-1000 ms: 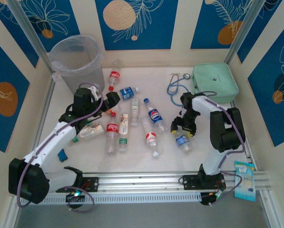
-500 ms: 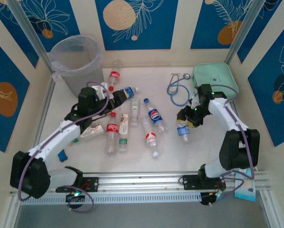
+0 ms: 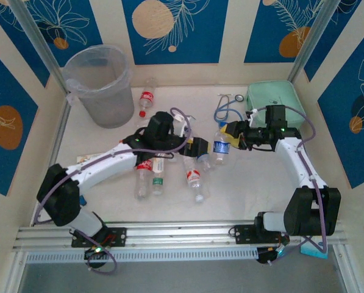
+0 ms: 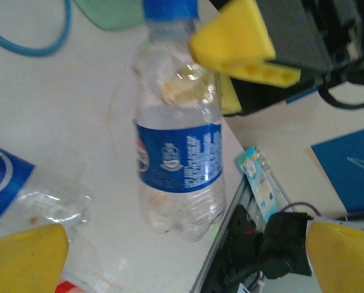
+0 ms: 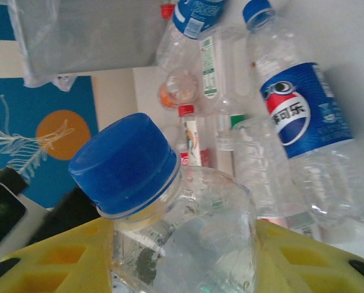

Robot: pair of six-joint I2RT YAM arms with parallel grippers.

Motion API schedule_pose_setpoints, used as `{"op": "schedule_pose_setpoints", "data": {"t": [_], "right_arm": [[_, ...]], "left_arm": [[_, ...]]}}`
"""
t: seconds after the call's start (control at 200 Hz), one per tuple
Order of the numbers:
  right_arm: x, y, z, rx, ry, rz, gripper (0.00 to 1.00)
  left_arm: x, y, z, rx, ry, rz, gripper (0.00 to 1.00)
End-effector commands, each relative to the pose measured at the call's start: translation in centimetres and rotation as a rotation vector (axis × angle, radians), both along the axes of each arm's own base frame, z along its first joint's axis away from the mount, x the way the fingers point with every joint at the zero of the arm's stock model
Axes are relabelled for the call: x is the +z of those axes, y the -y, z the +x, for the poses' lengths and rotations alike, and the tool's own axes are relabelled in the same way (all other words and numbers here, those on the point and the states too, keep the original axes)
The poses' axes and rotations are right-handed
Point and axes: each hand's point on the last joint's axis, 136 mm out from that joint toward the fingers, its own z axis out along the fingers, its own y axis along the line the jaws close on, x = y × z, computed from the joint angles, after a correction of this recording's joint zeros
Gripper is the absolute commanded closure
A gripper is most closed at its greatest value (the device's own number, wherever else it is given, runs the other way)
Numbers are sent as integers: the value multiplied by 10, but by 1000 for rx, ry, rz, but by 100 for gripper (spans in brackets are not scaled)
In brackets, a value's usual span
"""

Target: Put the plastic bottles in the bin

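My right gripper [image 3: 229,137] [image 5: 188,262] is shut on the shoulder of a clear plastic bottle [image 3: 219,146] [image 5: 169,232] with a blue cap and blue label, held off the table near the middle. My left gripper [image 3: 201,149] [image 4: 182,262] stands open just left of that bottle [image 4: 178,152], its yellow fingertips [image 4: 23,256] wide on either side and not touching it. Several more bottles [image 3: 151,171] lie on the table under the left arm, a Pepsi one [image 5: 303,116] among them, and a red-capped one [image 3: 146,97] lies by the bin. The grey translucent bin [image 3: 99,85] stands at the back left.
A mint-green case [image 3: 276,104] and a blue stethoscope [image 3: 224,113] lie at the back right. A metal rail [image 3: 182,232] runs along the near edge. Patterned walls close in the table on three sides.
The right gripper closed on the blue-label bottle, lifted it and carried it left and back. The left arm swung right across the bottles, still open, up to that bottle.
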Motion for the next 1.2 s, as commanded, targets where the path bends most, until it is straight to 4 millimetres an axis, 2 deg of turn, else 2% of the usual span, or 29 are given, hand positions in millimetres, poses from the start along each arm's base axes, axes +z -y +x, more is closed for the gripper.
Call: {"op": "schedule_pose_setpoints", "data": {"t": [0.0,0.05,0.23,0.33,0.505,0.615,0.76,0.901,0.986,1.056,1.196], "right_arm": [[25,-16,-3,48,33,106,78],[26,-19,-4,54,34,111,79],[27,-28,-7,69,35,131,80],[27,-33,-9,83,29,126,80],[37,-34,-10,92,46,132,80],[37,-34,-10,93,48,127,79],[44,-26,-9,91,62,106,59],[55,-4,-8,43,96,30,22],[53,13,-10,-14,95,-6,6],[49,21,-14,-42,87,-3,0],[30,25,-27,-44,49,-25,1]], "left_arm": [[8,19,-3,-70,47,-25,0],[7,24,0,-71,47,-15,0],[2,38,4,-89,61,12,11],[3,41,10,-68,66,-4,22],[0,43,16,-48,71,2,39],[3,40,19,-33,85,-4,48],[10,28,23,-14,102,1,52],[16,5,36,54,129,53,57],[23,-16,49,120,167,94,60],[38,-36,62,170,199,97,63],[84,-92,92,303,322,160,67]]}}
